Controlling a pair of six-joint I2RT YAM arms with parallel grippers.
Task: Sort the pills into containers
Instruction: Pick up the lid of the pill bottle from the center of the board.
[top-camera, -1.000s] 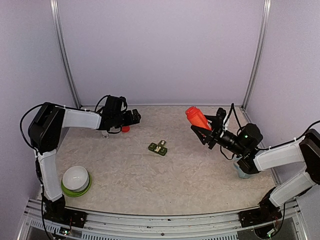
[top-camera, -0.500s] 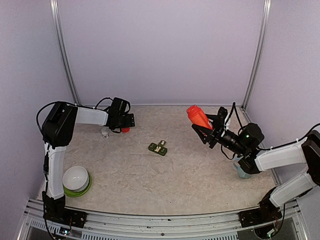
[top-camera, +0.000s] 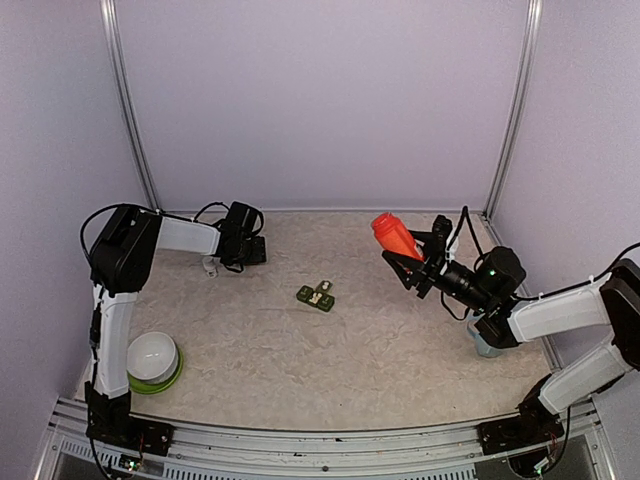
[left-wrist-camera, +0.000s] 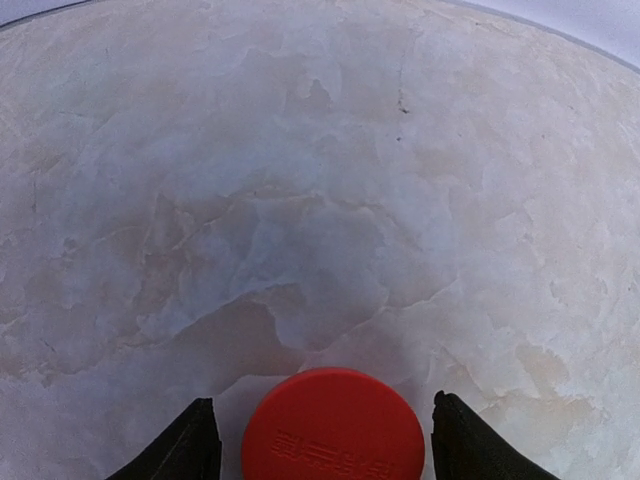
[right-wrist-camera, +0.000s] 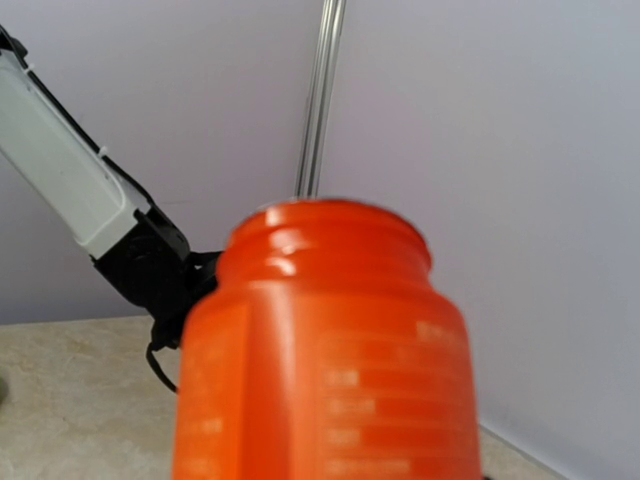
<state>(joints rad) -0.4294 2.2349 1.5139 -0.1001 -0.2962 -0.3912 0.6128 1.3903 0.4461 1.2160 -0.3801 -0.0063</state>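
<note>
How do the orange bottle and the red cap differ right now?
The orange bottle is held tilted in the air by the right gripper; the red cap lies flat on the table. The bottle is a tall cylinder, the cap a low disc. Both are orange-red.

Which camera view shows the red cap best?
The left wrist view: the red cap lies flat on the table, close and sharp, between the left fingers. In the top view, the left fingers cover it. The right wrist view shows the orange bottle instead.
</note>
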